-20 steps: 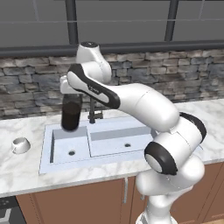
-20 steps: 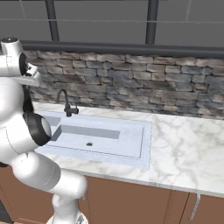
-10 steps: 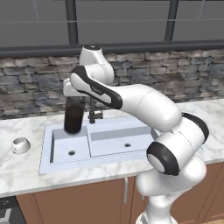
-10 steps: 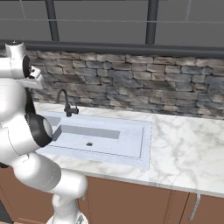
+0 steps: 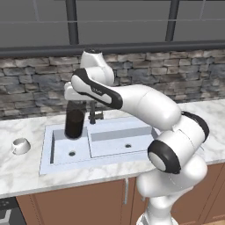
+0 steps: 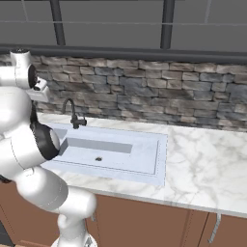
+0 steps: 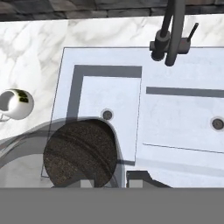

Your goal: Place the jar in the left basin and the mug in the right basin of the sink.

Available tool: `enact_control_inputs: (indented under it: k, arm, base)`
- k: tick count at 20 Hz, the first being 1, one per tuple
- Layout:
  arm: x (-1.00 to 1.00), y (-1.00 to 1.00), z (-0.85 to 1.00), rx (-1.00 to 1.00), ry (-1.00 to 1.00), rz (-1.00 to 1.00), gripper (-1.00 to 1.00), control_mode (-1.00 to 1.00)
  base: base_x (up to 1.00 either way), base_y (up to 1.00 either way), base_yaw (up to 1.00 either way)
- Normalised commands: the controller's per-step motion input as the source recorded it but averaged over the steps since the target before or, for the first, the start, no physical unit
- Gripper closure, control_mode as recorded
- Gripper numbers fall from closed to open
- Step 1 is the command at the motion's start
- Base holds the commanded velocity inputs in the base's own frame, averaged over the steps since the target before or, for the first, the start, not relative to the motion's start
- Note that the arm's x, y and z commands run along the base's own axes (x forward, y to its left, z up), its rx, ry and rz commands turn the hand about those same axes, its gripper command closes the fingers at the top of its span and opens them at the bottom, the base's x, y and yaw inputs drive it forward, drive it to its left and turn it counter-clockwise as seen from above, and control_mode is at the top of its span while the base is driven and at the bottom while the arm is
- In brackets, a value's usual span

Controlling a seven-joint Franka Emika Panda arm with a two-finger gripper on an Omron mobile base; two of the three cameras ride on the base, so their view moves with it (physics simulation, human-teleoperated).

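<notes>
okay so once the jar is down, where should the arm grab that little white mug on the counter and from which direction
Probably from straight above, pinching the rim. The mug stands upright on the marble counter left of the sink, mouth open to the top, with bare counter around it. It is squat and rounded, so its sides offer little flat grip; one finger inside and one outside the wall looks safest.

Apart from a small brand mark on the arm, you won't find any readable text, label, brand, number or sign anywhere here. The mug [image 7: 15, 104] carries a small dark patch with pale specks on its side, but it is too small and blurred for you to make out as lettering. The jar [image 5: 74, 123] has a plain dark body with no label you can read. The sink [image 6: 147, 166], its faucet [image 6: 73, 115] and the counter [image 6: 202, 166] bear no markings.
</notes>
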Motion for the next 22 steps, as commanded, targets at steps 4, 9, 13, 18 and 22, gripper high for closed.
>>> enact_control_inputs:
  k: [4, 9, 13, 18, 22]
  arm:
    - [0.09, 0.00, -0.12, 0.00, 0.00, 0.00, 1.00, -1.00]
    - [0.12, 0.00, -0.18, 0.00, 0.00, 0.00, 1.00, -1.00]
    - [0.11, 0.00, -0.20, 0.00, 0.00, 0.00, 1.00, -1.00]
    - [0.05, 0.00, -0.18, 0.00, 0.00, 0.00, 1.00, -1.00]
    - [0.04, 0.00, -0.18, 0.00, 0.00, 0.00, 1.00, -1.00]
  base:
    - [0.00, 0.00, 0.00]
    - [0.00, 0.00, 0.00]
    - [0.00, 0.00, 0.00]
    - [0.00, 0.00, 0.00]
    - [0.00, 0.00, 0.00]
